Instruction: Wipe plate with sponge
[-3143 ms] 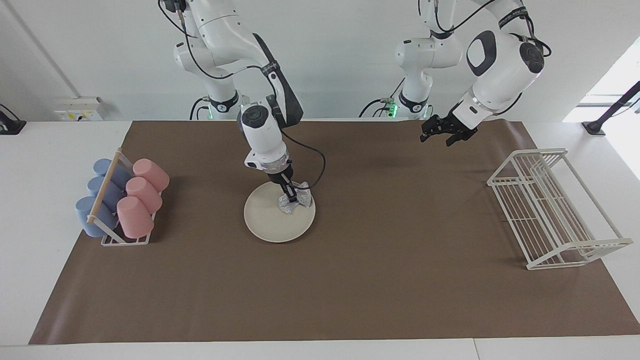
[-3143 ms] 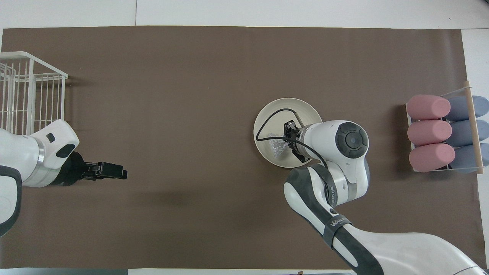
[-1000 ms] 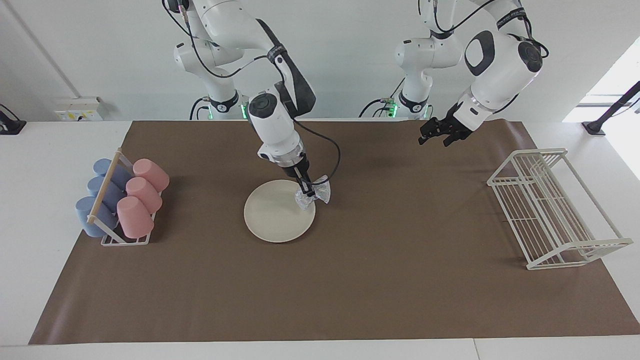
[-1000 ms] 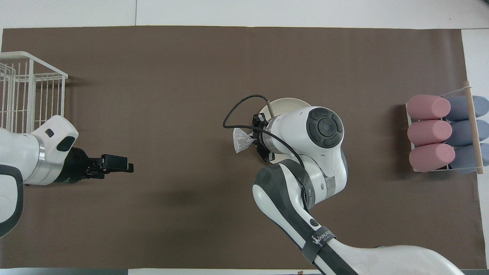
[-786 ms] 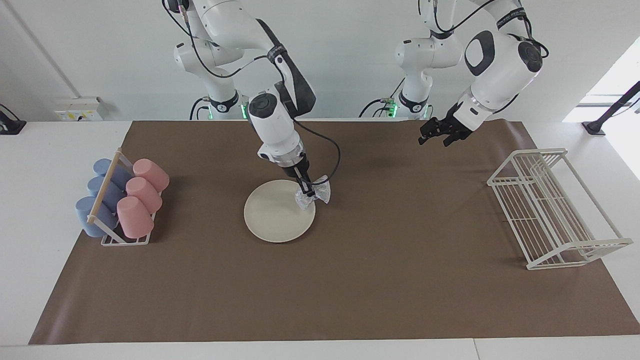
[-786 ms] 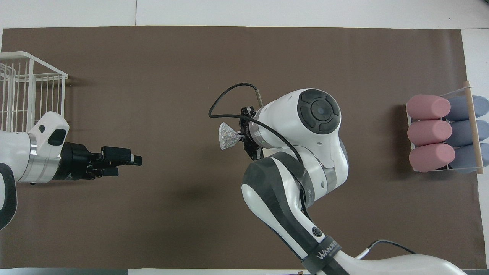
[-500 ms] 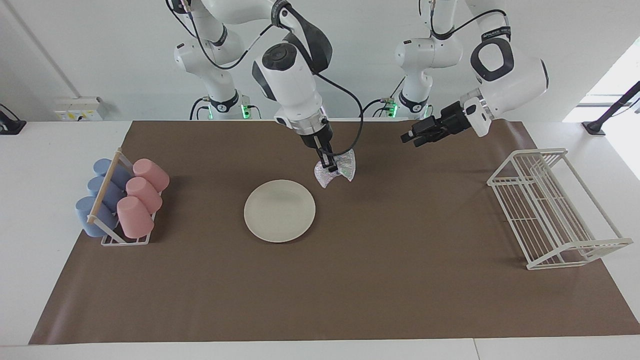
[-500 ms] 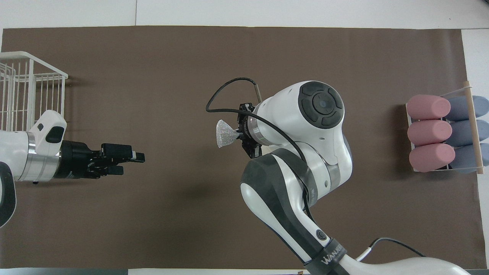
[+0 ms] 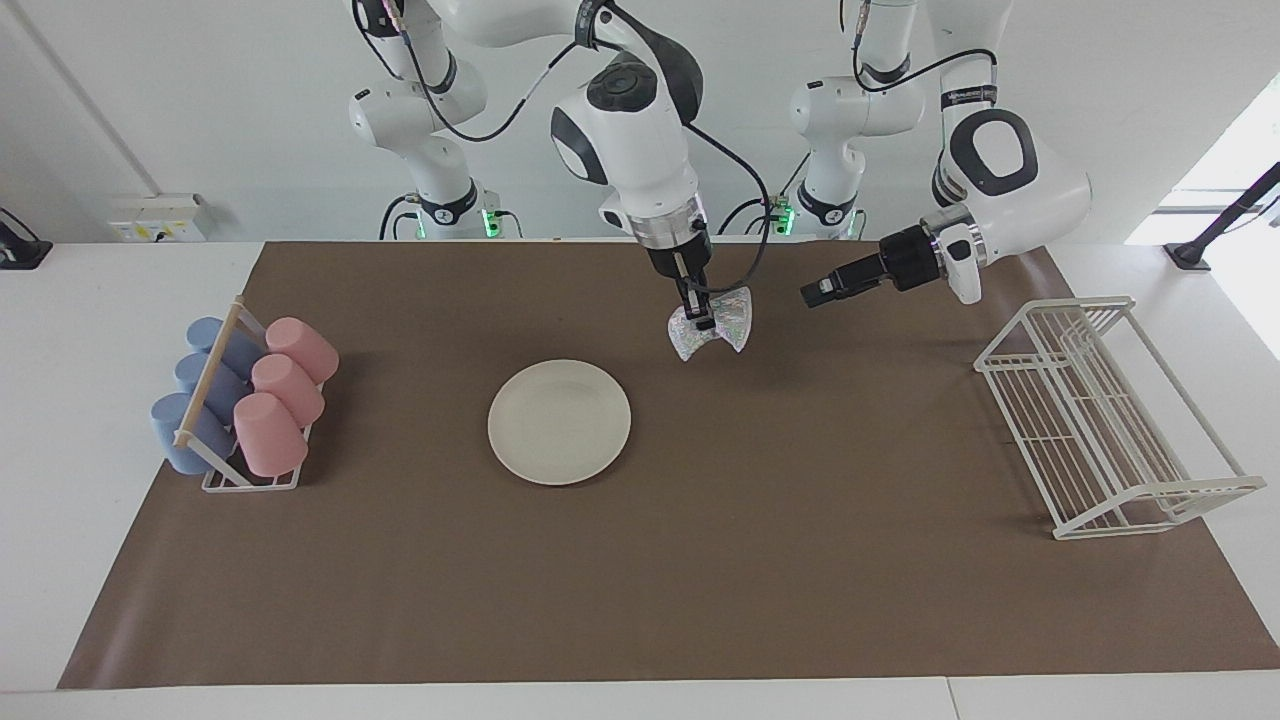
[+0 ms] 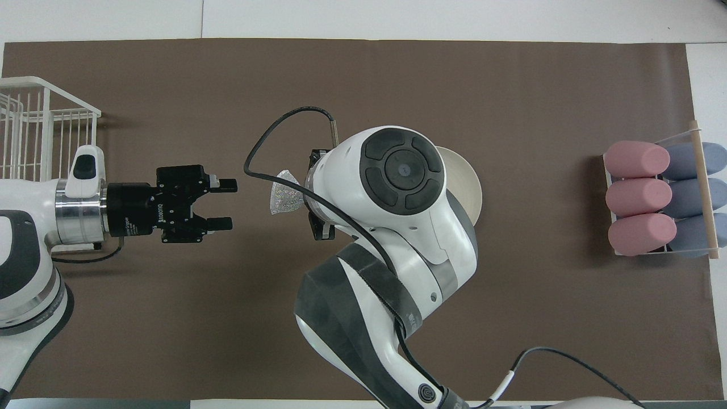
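Note:
The cream-white plate (image 9: 559, 421) lies flat on the brown mat with nothing on it; in the overhead view the right arm covers all but one edge of the plate (image 10: 468, 190). My right gripper (image 9: 704, 322) hangs in the air over the mat, off the plate toward the left arm's end, shut on the pinched middle of the silvery sponge (image 9: 713, 331). The sponge (image 10: 284, 196) pokes out from under the right wrist. My left gripper (image 10: 224, 203) is level, pointing at the sponge, open and holding nothing, with a short gap between them.
A rack of pink and blue cups (image 9: 245, 400) stands at the right arm's end of the mat. A white wire dish rack (image 9: 1100, 420) stands at the left arm's end. The brown mat (image 9: 700, 560) covers most of the table.
My right gripper has lifted the sponge off the plate and carried it toward the left arm's end. The left gripper has swung level and reached toward the sponge.

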Controlling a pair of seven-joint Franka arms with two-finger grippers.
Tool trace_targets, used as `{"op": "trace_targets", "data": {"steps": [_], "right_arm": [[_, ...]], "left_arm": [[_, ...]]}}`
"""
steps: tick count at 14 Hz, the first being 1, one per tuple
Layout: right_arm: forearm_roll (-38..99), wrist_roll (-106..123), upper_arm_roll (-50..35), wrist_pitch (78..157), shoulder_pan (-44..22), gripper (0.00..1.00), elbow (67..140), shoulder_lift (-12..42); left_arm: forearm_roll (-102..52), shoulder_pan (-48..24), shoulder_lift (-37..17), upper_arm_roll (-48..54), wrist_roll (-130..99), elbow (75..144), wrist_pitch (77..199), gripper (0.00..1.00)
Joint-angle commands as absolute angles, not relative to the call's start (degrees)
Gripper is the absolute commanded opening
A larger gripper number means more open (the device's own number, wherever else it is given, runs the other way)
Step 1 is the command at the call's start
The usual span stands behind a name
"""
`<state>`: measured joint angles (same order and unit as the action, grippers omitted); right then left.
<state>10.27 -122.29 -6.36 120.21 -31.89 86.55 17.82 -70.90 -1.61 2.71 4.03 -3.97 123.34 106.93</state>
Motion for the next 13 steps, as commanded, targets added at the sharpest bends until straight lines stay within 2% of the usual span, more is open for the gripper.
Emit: {"op": "trace_targets", "data": {"steps": [1,3,7,10,12,13], "right_arm": [[8.79,-123.57,-6.59,119.53,-31.55,0.00,84.73,18.90],[8.61,-123.57,-6.59,119.62,-31.47,0.00,84.99,18.90],[8.35,-123.23,-6.59,119.71,-31.38,0.00,85.43,18.90],[8.26,-123.22,-6.50,119.71,-31.29,0.00,85.43,18.90],[8.26,-123.14,-6.50,119.71,-31.29,0.00,85.52,18.90],[8.26,-123.13,-6.50,119.71,-31.20,0.00,85.52,18.90]], "left_arm": [[-71.45,-2.46,-4.64,3.52,-6.23,113.49,104.68,1.00],[-71.54,-3.33,-7.37,3.52,-8.08,109.70,104.94,1.00],[-71.11,-8.69,-7.73,3.43,-7.73,109.69,105.64,1.00],[-67.94,-8.97,-8.00,3.52,-7.65,109.95,103.99,1.00],[-67.85,-8.79,-8.00,3.43,-7.65,110.04,103.36,0.93],[-67.94,-9.14,-8.00,3.43,-7.65,109.95,103.97,0.81]]}}
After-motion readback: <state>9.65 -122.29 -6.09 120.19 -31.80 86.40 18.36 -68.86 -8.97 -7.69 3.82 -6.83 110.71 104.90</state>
